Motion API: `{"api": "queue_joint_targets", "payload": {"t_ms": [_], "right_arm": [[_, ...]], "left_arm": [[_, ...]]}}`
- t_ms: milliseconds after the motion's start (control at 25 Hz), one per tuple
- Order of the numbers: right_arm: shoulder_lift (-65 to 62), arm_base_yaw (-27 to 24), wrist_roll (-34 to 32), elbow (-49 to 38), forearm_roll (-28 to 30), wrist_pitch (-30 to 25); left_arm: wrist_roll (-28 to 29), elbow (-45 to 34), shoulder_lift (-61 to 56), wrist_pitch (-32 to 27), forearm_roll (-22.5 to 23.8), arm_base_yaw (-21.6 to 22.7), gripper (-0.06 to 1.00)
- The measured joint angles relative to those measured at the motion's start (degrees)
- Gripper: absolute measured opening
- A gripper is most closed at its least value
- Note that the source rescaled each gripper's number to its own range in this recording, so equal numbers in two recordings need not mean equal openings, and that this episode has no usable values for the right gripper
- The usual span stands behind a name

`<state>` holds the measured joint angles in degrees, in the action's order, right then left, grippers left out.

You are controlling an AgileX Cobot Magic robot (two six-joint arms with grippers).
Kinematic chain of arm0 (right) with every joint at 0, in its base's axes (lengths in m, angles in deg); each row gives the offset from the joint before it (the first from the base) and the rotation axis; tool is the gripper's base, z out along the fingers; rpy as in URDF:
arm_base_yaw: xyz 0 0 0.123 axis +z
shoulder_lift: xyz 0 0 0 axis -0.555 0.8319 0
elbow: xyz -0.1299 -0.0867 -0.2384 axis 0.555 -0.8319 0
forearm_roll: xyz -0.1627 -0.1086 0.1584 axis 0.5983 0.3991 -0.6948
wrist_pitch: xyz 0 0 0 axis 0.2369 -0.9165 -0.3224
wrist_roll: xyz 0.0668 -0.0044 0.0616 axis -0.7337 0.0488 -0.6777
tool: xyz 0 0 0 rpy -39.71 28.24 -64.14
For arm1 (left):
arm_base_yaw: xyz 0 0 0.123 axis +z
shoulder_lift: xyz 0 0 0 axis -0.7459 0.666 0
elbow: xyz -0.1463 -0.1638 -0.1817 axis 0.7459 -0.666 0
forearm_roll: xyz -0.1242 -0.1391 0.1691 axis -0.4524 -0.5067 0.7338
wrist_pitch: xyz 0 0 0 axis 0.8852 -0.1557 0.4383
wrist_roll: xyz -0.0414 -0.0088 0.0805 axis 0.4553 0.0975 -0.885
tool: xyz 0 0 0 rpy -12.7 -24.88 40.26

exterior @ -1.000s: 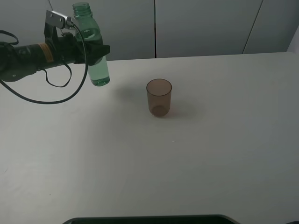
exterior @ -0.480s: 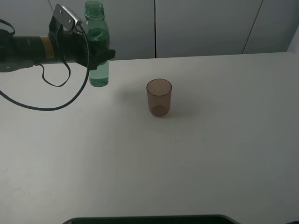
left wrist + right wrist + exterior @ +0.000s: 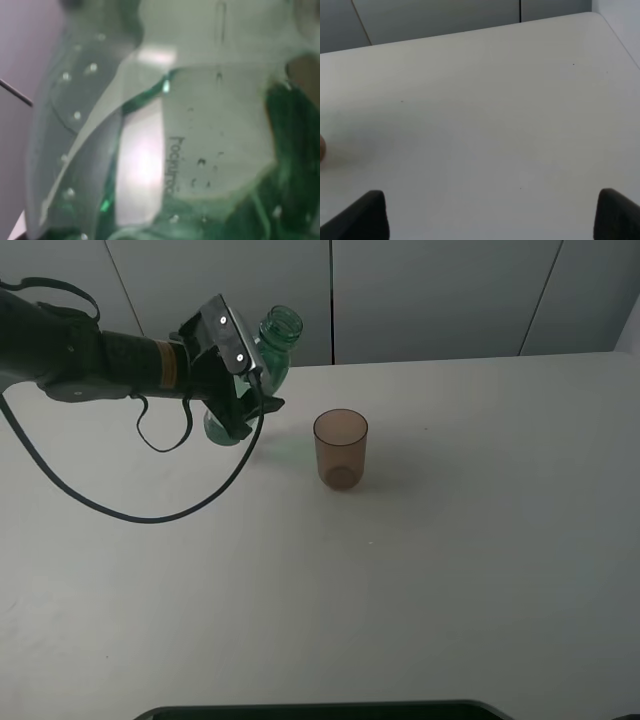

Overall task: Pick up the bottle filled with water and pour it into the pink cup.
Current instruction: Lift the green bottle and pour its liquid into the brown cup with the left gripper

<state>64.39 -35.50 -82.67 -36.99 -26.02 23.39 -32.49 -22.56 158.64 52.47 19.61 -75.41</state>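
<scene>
Bottle (image 3: 272, 348) first: we find it at the far left, apparently lifted off the counter (image 3: 450, 560). The left fingers (image 3: 243, 412) are clamped tight around the middle of its green body. It leans with its open neck pointing right, toward the pink cup (image 3: 341, 448), and its base is low on the left. We judge that lean to be the start of the pour: the mouth faces the cup while the water sits low in the body.

The left wrist view is filled by the bottle's wall (image 3: 200, 150), with bubbles and water close to the lens. That fits a grip on the body rather than the neck.

The pink cup stands upright just right of the bottle, and we see no water in it. The mouth is not yet above the cup's rim, so we would carry it further right before tipping more; otherwise water lands on the counter.

The right fingers (image 3: 367, 216) are spread wide apart over the counter at the right, holding nothing.
</scene>
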Motion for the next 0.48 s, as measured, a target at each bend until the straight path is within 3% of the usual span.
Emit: {"api": "queue_joint_targets", "payload": {"t_ms": [480], "right_arm": [[0.00,0.00,0.00,0.00,0.00,0.00]], "left_arm": [[-19.33,0.60,0.00,-10.34,-9.54,-4.90,0.00]]}}
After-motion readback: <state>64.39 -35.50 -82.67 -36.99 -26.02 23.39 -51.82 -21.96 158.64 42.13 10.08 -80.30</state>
